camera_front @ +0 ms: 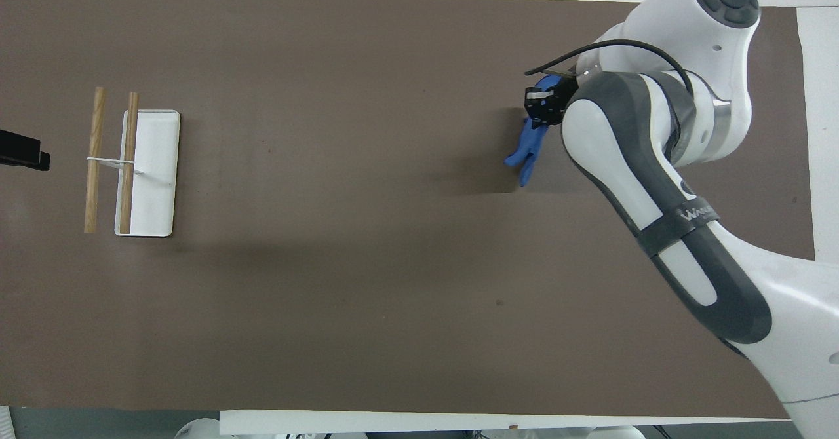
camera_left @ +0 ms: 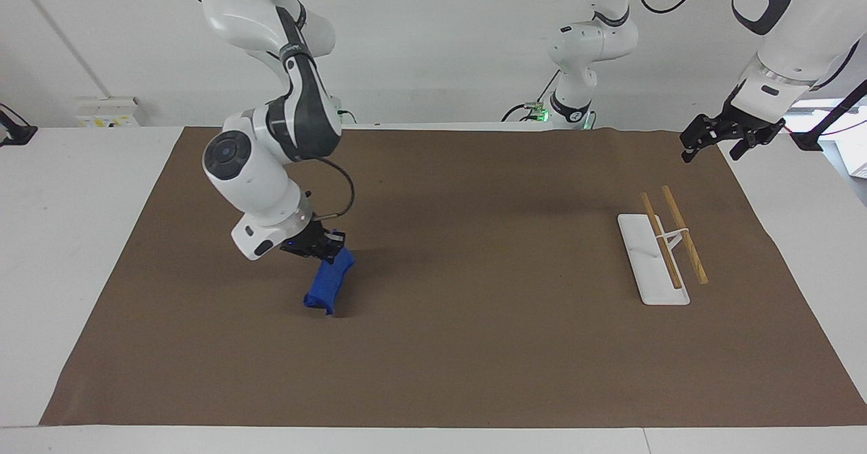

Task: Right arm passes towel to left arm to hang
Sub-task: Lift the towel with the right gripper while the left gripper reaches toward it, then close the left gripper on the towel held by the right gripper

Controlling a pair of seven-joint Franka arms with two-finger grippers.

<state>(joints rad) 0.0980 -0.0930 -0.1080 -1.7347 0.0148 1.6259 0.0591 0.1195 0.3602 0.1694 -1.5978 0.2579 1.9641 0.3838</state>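
My right gripper (camera_left: 324, 246) is shut on the upper edge of the blue towel (camera_left: 328, 283), which hangs bunched in the air over the brown mat, toward the right arm's end of the table. In the overhead view the towel (camera_front: 527, 149) hangs below the right gripper (camera_front: 541, 103). My left gripper (camera_left: 719, 137) waits in the air over the mat's edge at the left arm's end, near the rack, and only its tip (camera_front: 25, 151) shows in the overhead view.
A towel rack with a white base (camera_left: 650, 259) and two wooden rails (camera_left: 684, 234) stands toward the left arm's end; it also shows in the overhead view (camera_front: 152, 171). A brown mat (camera_left: 474, 345) covers the table.
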